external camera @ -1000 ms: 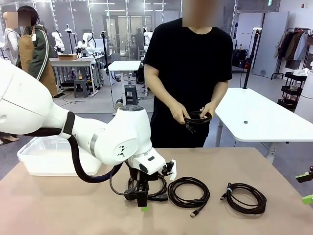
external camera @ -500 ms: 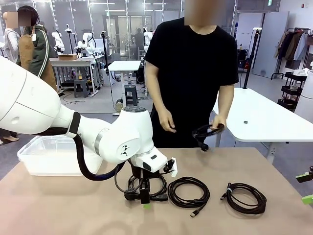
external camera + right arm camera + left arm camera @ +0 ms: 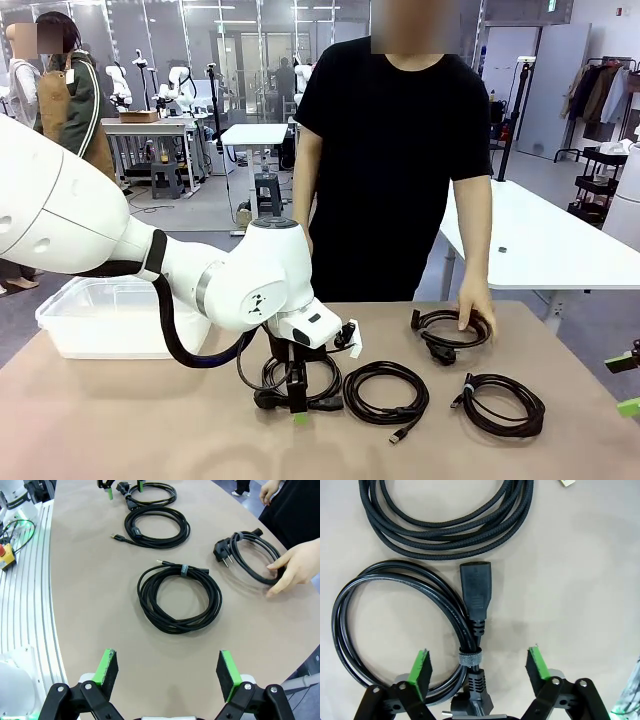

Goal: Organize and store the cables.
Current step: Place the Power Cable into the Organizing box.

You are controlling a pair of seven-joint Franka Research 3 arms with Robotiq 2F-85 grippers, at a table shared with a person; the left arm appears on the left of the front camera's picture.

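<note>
Four black coiled cables lie on the tan table. The left coil [image 3: 322, 378] is a power cord with a strap and plugs [image 3: 474, 597]. My left gripper [image 3: 478, 656] hangs over it, jaws apart, green pads [image 3: 420, 667] on either side of the strapped bundle without touching it. A braided coil [image 3: 386, 391] lies just to the right, and another coil [image 3: 502, 404] farther right. The person's hand [image 3: 476, 300] rests on a fourth coil [image 3: 450, 331] at the far edge. My right gripper [image 3: 167, 672] is open above the table's near right side, with nothing between its fingers.
A white plastic bin [image 3: 98, 318] stands at the table's left, behind my left arm. The person stands at the far edge, middle to right. In the right wrist view a rail with a red button [image 3: 7, 555] runs beside the table's edge.
The person has lowered the coil from both hands onto the table's far right and keeps one hand on it. My left gripper stays over the left coil, barely moved.
</note>
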